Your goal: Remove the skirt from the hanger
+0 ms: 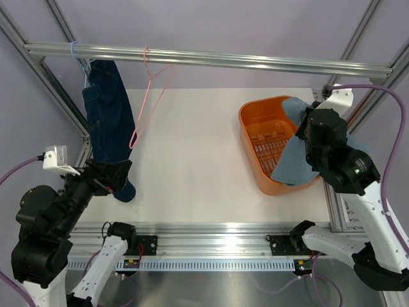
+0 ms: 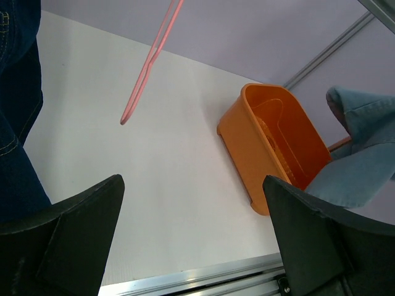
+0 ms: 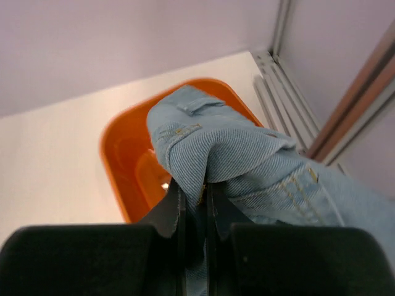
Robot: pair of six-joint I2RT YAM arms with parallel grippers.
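Light-blue denim skirt [image 3: 247, 160] clamped between right jaws; left jaws spread wide.

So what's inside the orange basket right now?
The orange basket shows bare slotted floor on its left. The light blue skirt, pinched in the right gripper, covers the rest, hiding anything beneath.

Closed gripper [image 3: 194, 191] pinching denim skirt [image 3: 247, 154], orange basket [image 3: 120, 179]

Both arms are black joint housings joined by white links: the left arm [image 1: 45, 224] bears a white camera bracket [image 1: 56, 158], the right arm [image 1: 339, 160] a small green light [image 1: 353, 171]. Purple cables [image 1: 364, 86] run to each (fairly thick ones). The left gripper [image 2: 192, 246] and right gripper [image 3: 194, 194] have matte black fingers [image 2: 74, 246].
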